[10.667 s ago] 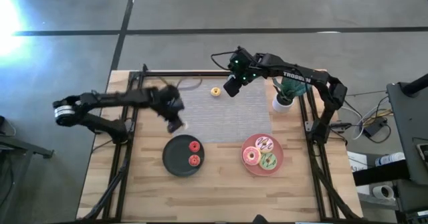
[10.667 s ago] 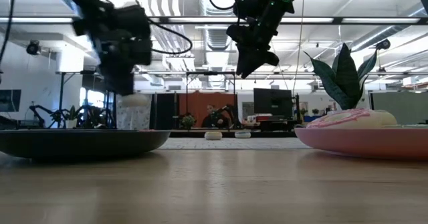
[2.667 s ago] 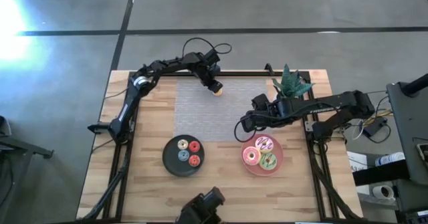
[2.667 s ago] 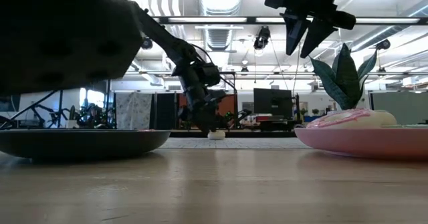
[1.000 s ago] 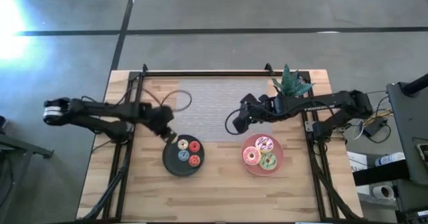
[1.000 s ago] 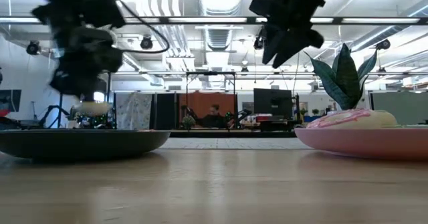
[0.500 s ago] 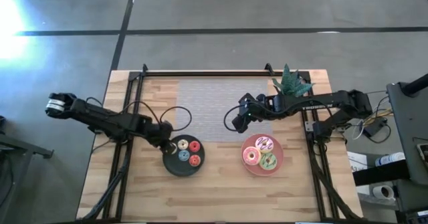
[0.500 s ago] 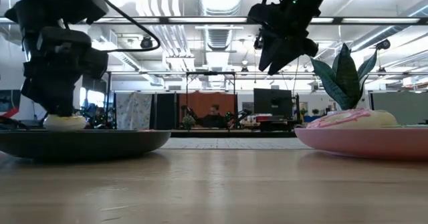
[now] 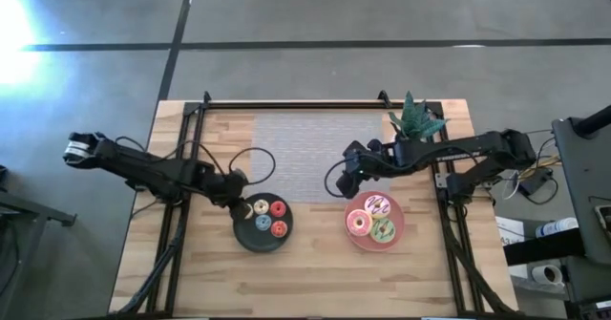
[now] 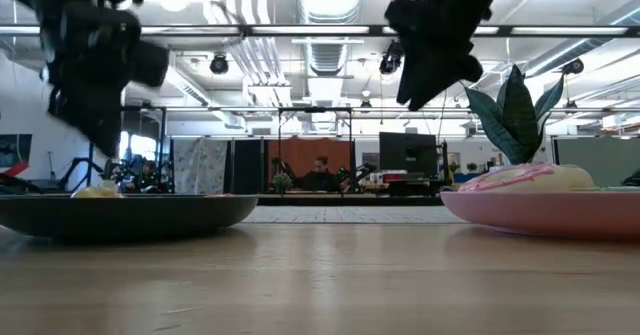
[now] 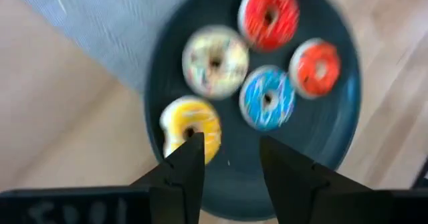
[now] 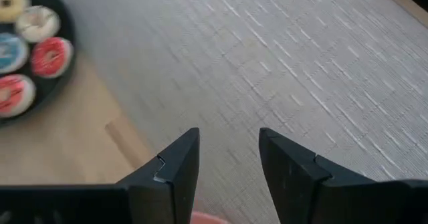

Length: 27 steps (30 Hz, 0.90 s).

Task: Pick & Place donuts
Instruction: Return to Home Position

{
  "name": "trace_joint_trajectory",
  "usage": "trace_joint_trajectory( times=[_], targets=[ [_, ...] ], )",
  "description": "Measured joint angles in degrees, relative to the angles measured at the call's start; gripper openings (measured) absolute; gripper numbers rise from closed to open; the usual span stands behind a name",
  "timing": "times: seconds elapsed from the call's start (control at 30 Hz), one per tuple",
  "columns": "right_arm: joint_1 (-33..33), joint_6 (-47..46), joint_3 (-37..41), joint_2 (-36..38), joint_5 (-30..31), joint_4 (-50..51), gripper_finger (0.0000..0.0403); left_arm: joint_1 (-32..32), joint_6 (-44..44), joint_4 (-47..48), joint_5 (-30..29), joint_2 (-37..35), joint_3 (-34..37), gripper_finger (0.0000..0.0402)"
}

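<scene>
The dark plate point(image 9: 250, 245) holds several tiny donuts: yellow point(image 11: 191, 122), cream point(image 11: 215, 61), blue point(image 11: 267, 97) and two orange-red point(image 11: 269, 15). The yellow donut lies flat on the plate's floor near its left rim. My left gripper point(image 11: 227, 144) is open and empty, a little above that rim point(image 9: 236, 194). The pink plate point(image 9: 374, 247) holds the three larger donuts: pink-white sprinkled point(image 9: 378, 205), pink-orange point(image 9: 359, 224) and green point(image 9: 383, 230). My right gripper point(image 9: 342, 181) is open and empty above the grey mat point(image 12: 281, 57).
A potted plant point(image 9: 412, 124) stands at the mat's far right corner. The grey mat point(image 9: 305, 153) covers the middle far part of the table. Black frame rails run along the table's left, right and far sides. Bare wood lies along the near edge.
My left gripper has brought the yellow donut toward the dark plate and down onto it. The donut now lies on the plate, and the gripper has risen clear of it.
</scene>
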<state>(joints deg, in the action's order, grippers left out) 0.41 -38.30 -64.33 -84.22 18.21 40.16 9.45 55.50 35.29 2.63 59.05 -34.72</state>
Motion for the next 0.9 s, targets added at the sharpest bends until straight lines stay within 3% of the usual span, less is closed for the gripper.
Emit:
trace_joint_trajectory(
  times=[0.07,0.23,0.37,0.5,0.6,0.77,0.9],
  targets=[
    [1.0,0.2,0.2,1.5,-0.8,0.2,0.0148,0.3,-2.8,3.0,-3.0,-0.9,-3.0,0.0118],
    [4.8,-5.1,0.0,10.2,-18.1,0.4,0.0148,0.3,-5.8,9.9,-2.7,-3.5,-9.5,0.0119],
    [7.6,-10.8,0.0,17.9,-13.8,1.1,0.0146,0.4,-10.4,14.8,-3.1,-6.1,-12.7,0.0119],
    [7.6,-16.2,0.2,24.8,-10.8,0.4,0.0138,0.7,-4.1,16.2,-3.6,-8.0,-14.0,0.0119],
    [7.8,-21.2,0.3,28.7,-10.7,-2.7,0.0134,3.1,-10.7,6.3,-2.0,-10.1,-12.8,0.0119],
    [14.7,-1.8,5.0,30.7,-8.6,-23.7,0.0132,6.1,-15.1,-18.9,3.2,-13.9,-4.3,0.0119],
    [20.0,5.6,14.5,27.9,-3.5,-42.9,0.0132,8.1,-14.7,-41.1,6.9,-16.6,7.0,0.0119]
  ],
)
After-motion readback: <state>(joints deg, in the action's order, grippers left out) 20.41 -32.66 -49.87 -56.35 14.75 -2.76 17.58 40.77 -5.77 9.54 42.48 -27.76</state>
